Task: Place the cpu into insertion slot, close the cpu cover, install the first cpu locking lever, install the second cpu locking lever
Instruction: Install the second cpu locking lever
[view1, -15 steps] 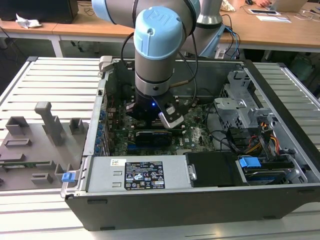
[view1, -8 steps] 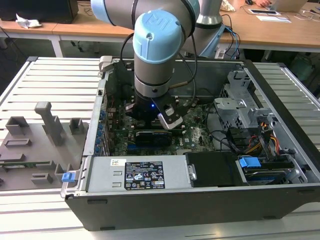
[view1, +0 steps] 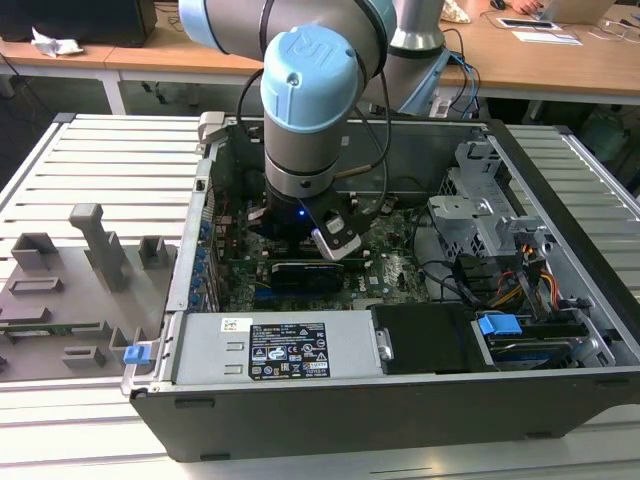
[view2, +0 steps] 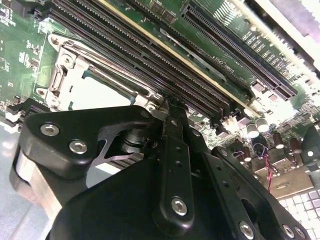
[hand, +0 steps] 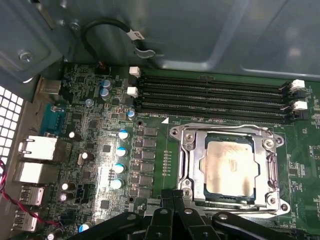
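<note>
In the first wrist view the cpu (hand: 230, 167), a dull silver square, lies in the insertion slot (hand: 273, 200) on the green motherboard. The silvery cpu cover (hand: 189, 150) lies flat around it as a frame. My gripper (hand: 172, 195) is shut with nothing between its fingers, and its tips are at the socket's near corner. The second wrist view shows the joined fingers (view2: 167, 107) right beside the cover (view2: 62, 70) and the bright cpu (view2: 95, 92). In the exterior view the gripper (view1: 300, 235) reaches down into the open computer case.
Long black memory slots (hand: 215, 97) run beside the socket. Capacitors (hand: 121, 150) and rear ports (hand: 35, 147) stand nearby. The case holds a black card (view1: 300, 272), a power supply (view1: 280, 345) and a drive cage (view1: 480, 215). A grey fixture tray (view1: 80, 280) lies on the exterior view's left.
</note>
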